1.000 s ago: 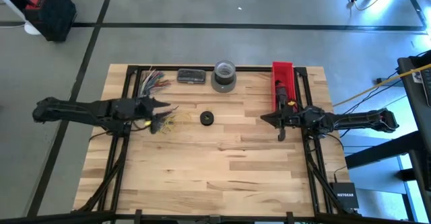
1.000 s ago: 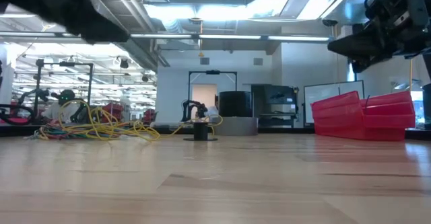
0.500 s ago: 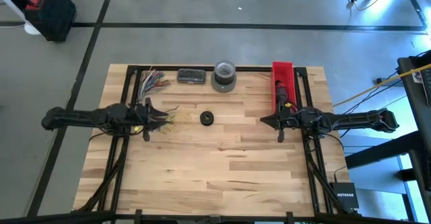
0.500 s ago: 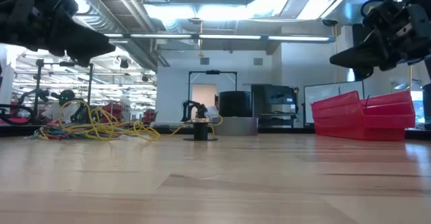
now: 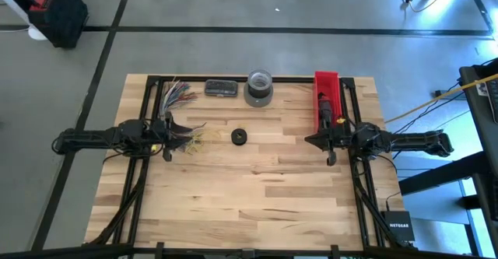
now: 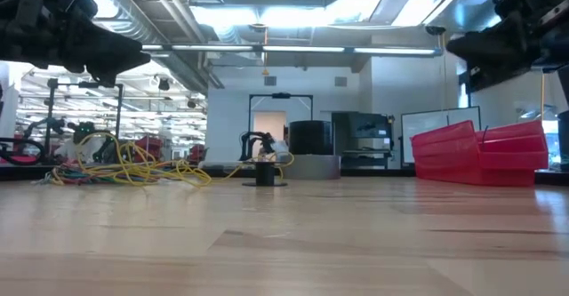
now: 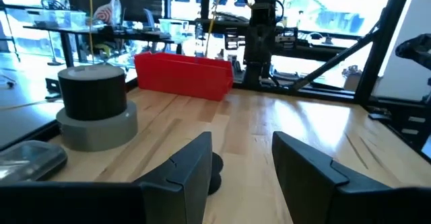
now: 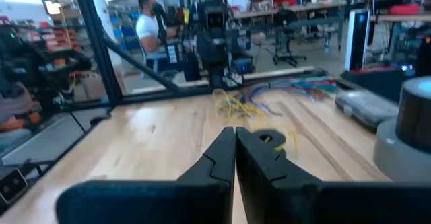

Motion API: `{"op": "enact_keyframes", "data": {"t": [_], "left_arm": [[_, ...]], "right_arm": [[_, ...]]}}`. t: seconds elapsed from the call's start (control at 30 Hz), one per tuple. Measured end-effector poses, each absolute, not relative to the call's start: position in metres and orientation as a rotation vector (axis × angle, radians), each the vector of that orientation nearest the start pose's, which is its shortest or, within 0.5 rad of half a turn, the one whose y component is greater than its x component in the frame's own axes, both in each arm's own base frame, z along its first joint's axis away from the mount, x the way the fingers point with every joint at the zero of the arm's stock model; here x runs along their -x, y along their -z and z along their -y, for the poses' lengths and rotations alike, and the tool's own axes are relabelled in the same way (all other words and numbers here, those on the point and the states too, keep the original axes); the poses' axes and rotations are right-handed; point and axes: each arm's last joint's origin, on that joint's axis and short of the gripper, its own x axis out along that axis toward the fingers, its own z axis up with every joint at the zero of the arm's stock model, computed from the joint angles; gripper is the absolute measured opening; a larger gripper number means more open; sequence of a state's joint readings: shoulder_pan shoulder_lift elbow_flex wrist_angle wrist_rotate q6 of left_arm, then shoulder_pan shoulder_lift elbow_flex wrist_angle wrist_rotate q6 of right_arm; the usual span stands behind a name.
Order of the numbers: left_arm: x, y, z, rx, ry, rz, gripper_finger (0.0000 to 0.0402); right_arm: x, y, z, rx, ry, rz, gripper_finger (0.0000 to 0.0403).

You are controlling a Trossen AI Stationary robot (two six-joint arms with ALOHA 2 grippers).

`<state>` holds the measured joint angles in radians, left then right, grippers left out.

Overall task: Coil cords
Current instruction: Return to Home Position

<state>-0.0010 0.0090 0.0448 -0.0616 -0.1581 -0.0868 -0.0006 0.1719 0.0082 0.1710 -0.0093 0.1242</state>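
The cords are thin multicoloured wires lying loose on the table's left part. A yellow tangle (image 5: 199,138) lies near the middle left, and a splayed red, green and white bundle (image 5: 176,93) lies at the far left corner. In the low view they form a flat heap (image 6: 124,170). My left gripper (image 5: 185,133) hovers level above the near-left end of the yellow tangle, open, with nothing between its fingers (image 7: 242,167). My right gripper (image 5: 309,140) hangs level over the table's right part, shut and empty (image 8: 235,150), far from the cords (image 8: 236,105).
A small black disc (image 5: 239,137) lies mid-table. At the far edge stand a grey tape roll (image 5: 259,89) and a dark flat case (image 5: 221,88). A red bin (image 5: 326,99) sits far right. A person (image 8: 145,27) sits beyond the table. The near half is bare wood.
My left gripper has drawn back toward the table's left edge and sunk lower, tipping to level, and has stayed open. The cords have not moved.
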Motion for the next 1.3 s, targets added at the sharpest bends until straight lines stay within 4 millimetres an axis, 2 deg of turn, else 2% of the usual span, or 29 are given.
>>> {"op": "enact_keyframes", "data": {"t": [0.23, 1.3], "left_arm": [[-0.095, -0.172, -0.0045, 0.074, -0.159, -0.021, 0.015], [-0.0952, -0.1716, -0.0045, 0.076, -0.159, -0.025, 0.015]], "right_arm": [[-0.0971, -0.1697, 0.0019, -0.146, 0.061, 0.05, 0.0017], [-0.0982, -0.1679, 0.0026, -0.124, 0.085, 0.029, 0.0017]]}}
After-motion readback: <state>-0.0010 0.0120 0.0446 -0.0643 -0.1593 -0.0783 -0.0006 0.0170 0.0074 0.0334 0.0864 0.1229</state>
